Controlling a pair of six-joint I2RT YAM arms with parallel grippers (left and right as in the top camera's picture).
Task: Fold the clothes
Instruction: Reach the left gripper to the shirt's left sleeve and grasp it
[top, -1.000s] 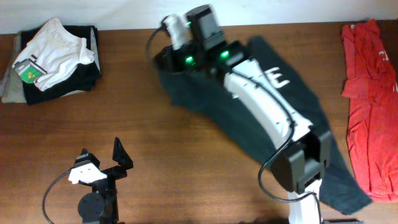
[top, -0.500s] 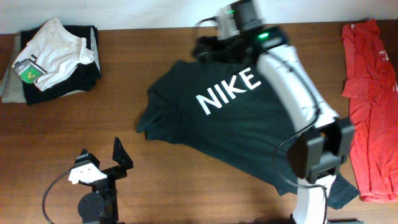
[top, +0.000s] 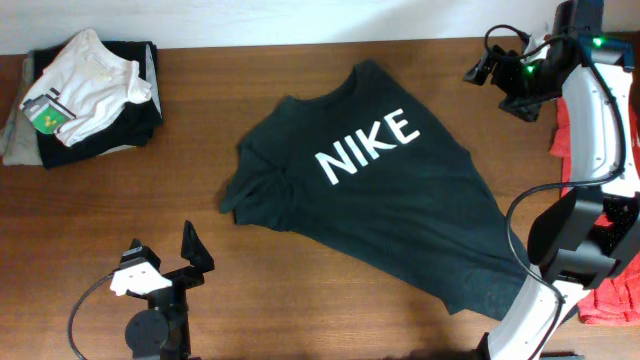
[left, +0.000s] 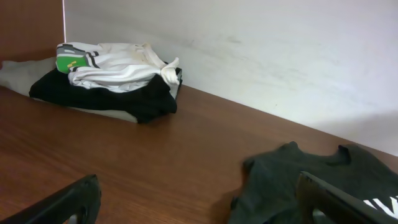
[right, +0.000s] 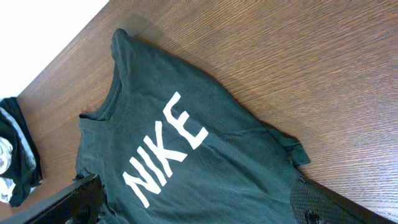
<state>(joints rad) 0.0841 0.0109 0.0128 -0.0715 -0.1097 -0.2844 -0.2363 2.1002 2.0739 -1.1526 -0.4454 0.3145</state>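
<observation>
Near edge of the bench (top: 300, 310), left: the left gripper (top: 162, 245) sits with its fingers spread and nothing between them, well apart from every garment.
Middle of the bench: the black T-shirt (top: 400, 210) lies spread out with the white "NIKE" lettering facing up. Its collar points to the far left, its hem to the near right, and its left sleeve is bunched.
Right edge: the red T-shirt (top: 610, 303) is largely hidden under the right arm.
Far right: the right gripper (top: 498, 90) hangs between the two shirts, just beyond the black one's far corner. Its fingers are spread and hold nothing.
Far left corner: a stack of folded clothes (top: 85, 95), white on top and black beneath.
Count: two grippers, one black shirt, one red shirt, one stack. The stack seems to have three layers, the lowest grey.
Left wrist view: it alone shows the stack from the side against the white wall (left: 249, 50), plus the bunched sleeve.
Right wrist view: it shows the lettering and collar close up.
Overhead view: it alone shows the red shirt.
</observation>
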